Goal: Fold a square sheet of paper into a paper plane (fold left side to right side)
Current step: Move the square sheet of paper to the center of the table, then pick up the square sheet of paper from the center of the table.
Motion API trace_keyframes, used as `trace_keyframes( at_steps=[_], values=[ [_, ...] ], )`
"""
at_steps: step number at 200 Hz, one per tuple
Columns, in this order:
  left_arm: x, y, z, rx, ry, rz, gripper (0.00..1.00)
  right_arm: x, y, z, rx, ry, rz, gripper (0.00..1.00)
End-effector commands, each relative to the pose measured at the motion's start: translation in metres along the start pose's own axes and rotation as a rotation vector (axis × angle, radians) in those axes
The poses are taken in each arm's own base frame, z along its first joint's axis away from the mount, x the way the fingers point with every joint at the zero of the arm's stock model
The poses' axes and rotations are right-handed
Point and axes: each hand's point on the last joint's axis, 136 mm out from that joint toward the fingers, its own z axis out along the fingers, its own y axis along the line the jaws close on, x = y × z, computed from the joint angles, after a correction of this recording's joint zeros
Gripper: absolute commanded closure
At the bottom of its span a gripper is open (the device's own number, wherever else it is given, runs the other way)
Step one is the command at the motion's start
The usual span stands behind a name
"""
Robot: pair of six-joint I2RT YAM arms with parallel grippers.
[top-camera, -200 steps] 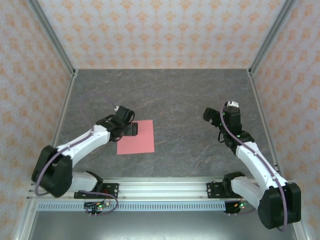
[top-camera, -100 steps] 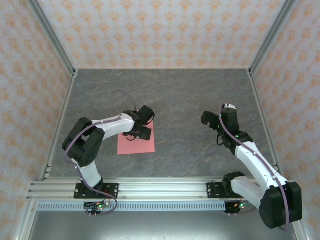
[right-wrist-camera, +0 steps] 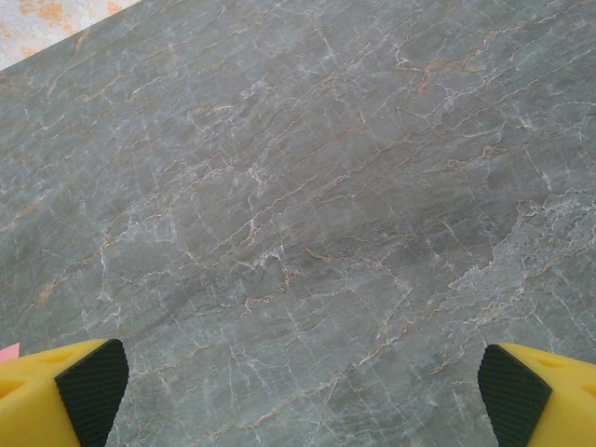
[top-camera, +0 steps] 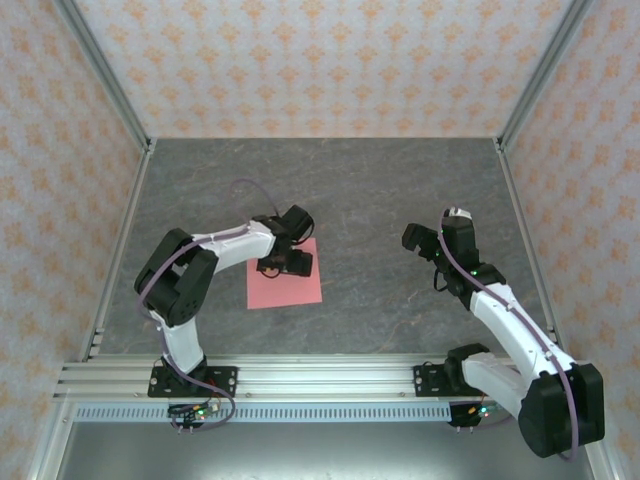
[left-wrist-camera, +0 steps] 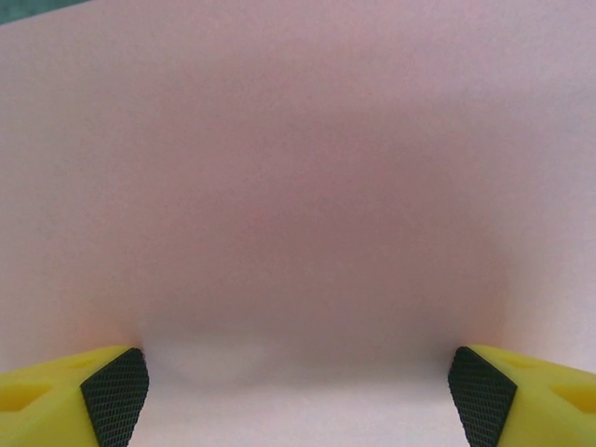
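Grey, marble-veined stone forms the worktop (top-camera: 380, 190) in the overhead view, enclosed by peach-patterned walls (top-camera: 320, 60). Left of centre lies the square sheet of paper (top-camera: 292, 290), flat, smooth and salmon-pink. The left jaws are spread over its upper part, and the right jaws stand released above bare stone at the right.

At the left wrist, the matte pink sheet (left-wrist-camera: 298, 186) spans the frame. Cross-hatched black pads (left-wrist-camera: 116, 391) on yellow fingers sit wide apart, gripping nothing.

At the right wrist, the veined worktop (right-wrist-camera: 298, 205) lies beyond equally parted pads (right-wrist-camera: 93, 386).
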Motion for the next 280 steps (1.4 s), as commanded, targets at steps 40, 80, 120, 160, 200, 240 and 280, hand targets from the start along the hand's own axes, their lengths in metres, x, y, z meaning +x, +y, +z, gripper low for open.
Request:
trace_keyframes(
  at_steps=[40, 80, 120, 160, 200, 240, 280],
  values=[
    [0.007, -0.077, 0.027, 0.127, 0.091, 0.06, 0.11, 0.007, -0.001, 0.002, 0.007, 0.024, 0.01, 0.0],
    [-0.002, -0.107, 0.024, 0.169, 0.076, 0.072, 0.12, 0.012, 0.001, 0.004, 0.003, 0.045, 0.014, 0.0],
    [-0.011, -0.114, -0.003, 0.215, 0.024, 0.074, 0.11, 0.02, 0.011, 0.014, -0.017, 0.111, 0.03, 0.0],
    [-0.011, -0.082, -0.047, 0.164, -0.056, 0.106, 0.1, 0.026, 0.043, 0.026, -0.041, 0.18, -0.023, 0.0],
    [0.015, -0.048, -0.052, 0.247, -0.006, 0.007, 0.1, 0.044, 0.084, 0.051, -0.048, 0.279, -0.079, 0.0],
    [0.029, -0.056, -0.043, 0.375, 0.031, -0.049, 0.15, 0.06, 0.116, 0.076, -0.008, 0.366, -0.163, 0.0],
    [0.029, -0.051, -0.03, 0.357, 0.059, -0.089, 0.16, 0.072, 0.135, 0.096, 0.021, 0.425, -0.211, 0.0]
  ],
)
